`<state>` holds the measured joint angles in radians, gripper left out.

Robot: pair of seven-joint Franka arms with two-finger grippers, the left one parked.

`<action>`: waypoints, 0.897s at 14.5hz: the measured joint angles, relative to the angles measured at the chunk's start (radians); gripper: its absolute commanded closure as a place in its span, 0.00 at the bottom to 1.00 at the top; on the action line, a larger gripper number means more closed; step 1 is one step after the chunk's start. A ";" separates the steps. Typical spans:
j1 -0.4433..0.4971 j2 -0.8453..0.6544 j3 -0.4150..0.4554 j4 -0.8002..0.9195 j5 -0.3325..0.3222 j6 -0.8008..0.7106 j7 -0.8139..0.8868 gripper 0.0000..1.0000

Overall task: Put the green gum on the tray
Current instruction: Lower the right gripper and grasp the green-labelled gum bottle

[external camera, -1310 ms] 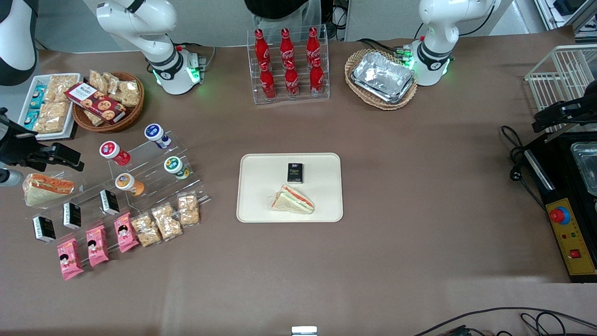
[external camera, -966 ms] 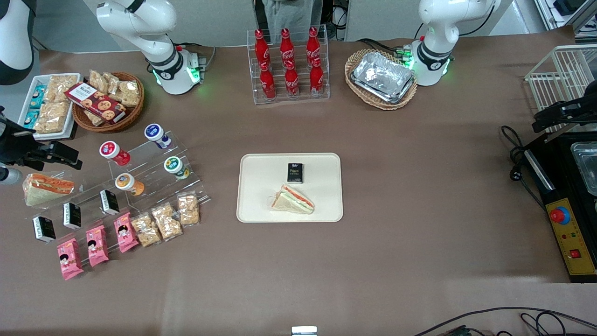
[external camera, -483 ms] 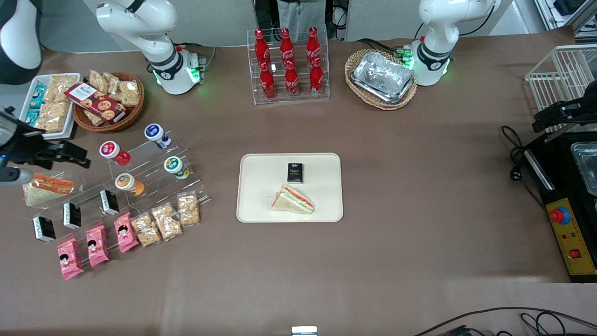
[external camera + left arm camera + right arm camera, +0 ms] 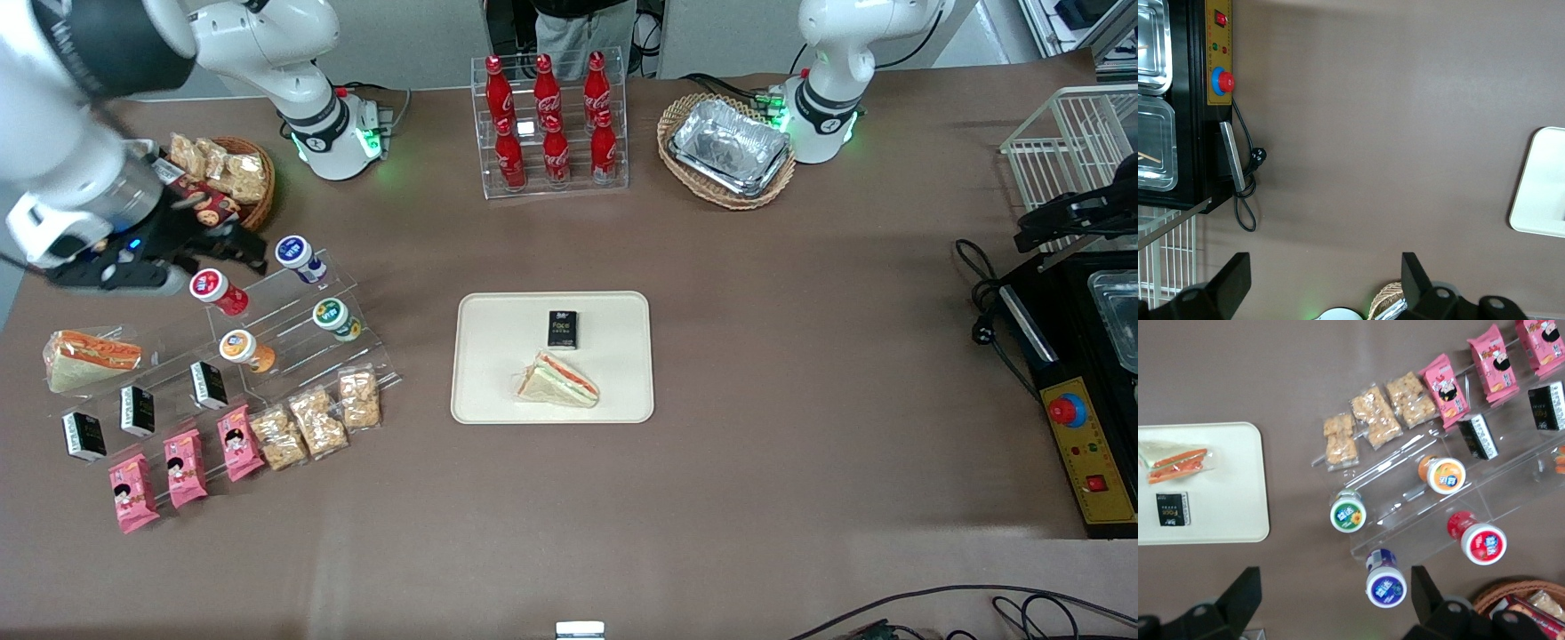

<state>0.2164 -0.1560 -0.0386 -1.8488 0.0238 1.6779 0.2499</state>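
Note:
The green gum [image 4: 333, 316] is a small white container with a green lid, lying on the clear acrylic stepped stand [image 4: 293, 329]; it also shows in the right wrist view [image 4: 1348, 513]. The cream-white tray [image 4: 484, 356] sits mid-table, holding a wrapped sandwich [image 4: 560, 380] and a small black box [image 4: 562, 327]; it also shows in the right wrist view [image 4: 1218, 513] and the left wrist view [image 4: 1541, 187]. My gripper [image 4: 233, 242] hangs open and empty above the stand's upper step, beside the blue-lidded container [image 4: 293, 252], farther from the front camera than the green gum. In the right wrist view the gripper [image 4: 1335, 587] stands wide open.
Red-lidded [image 4: 209, 286] and orange-lidded [image 4: 238, 345] containers lie on the same stand, with black boxes, pink packs and snack bags on its lower steps. A wicker snack basket [image 4: 244, 182], a cola bottle rack [image 4: 551, 124] and a basket of foil trays [image 4: 727, 147] stand near the arm bases.
My right arm has swung in from the working arm's end of the table toward the stand. The gripper now hangs over the stand's upper step. Nothing on the table has moved.

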 measured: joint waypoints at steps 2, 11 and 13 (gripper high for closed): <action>0.044 -0.103 0.009 -0.135 -0.022 0.070 0.038 0.00; 0.038 -0.141 0.018 -0.334 -0.052 0.197 0.054 0.00; 0.020 -0.090 0.014 -0.364 -0.051 0.262 0.055 0.00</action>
<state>0.2361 -0.2455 -0.0241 -2.2127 -0.0273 1.9400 0.3044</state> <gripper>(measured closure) 0.000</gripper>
